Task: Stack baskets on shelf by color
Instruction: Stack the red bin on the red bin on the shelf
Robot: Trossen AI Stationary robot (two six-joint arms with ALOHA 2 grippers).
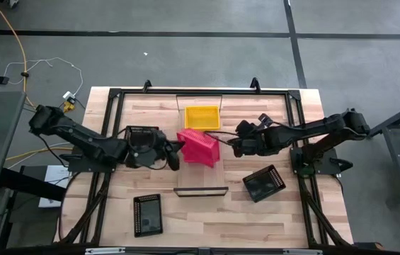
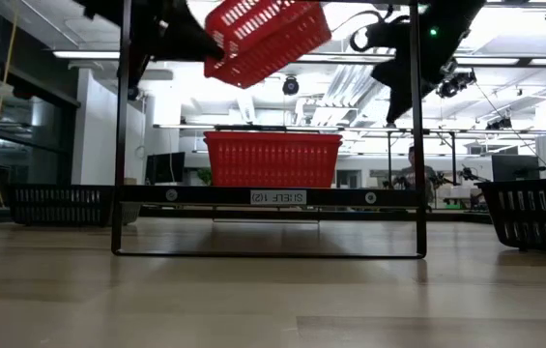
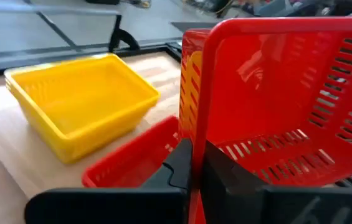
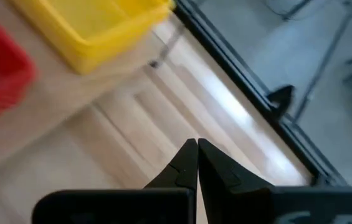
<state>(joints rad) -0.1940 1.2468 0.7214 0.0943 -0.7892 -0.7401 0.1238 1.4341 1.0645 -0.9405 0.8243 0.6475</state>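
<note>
left fingers (image 3: 194,171) clamping red basket (image 3: 275,93) rim

left arm (image 1: 79,138): matte black segmented links, bulkier boxy wrist block near gripper, small pale lettering on its top face. right arm (image 1: 313,131): same black finish, slimmer links, thin black cable looped beside wrist, base bracket on dark frame. left gripper (image 3: 191,165): two flat black tapered fingers, broad black crossbar beneath. right gripper (image 4: 196,163): identical black pointed fingers, same crossbar. small green indicator light on black housing in low view.
</note>
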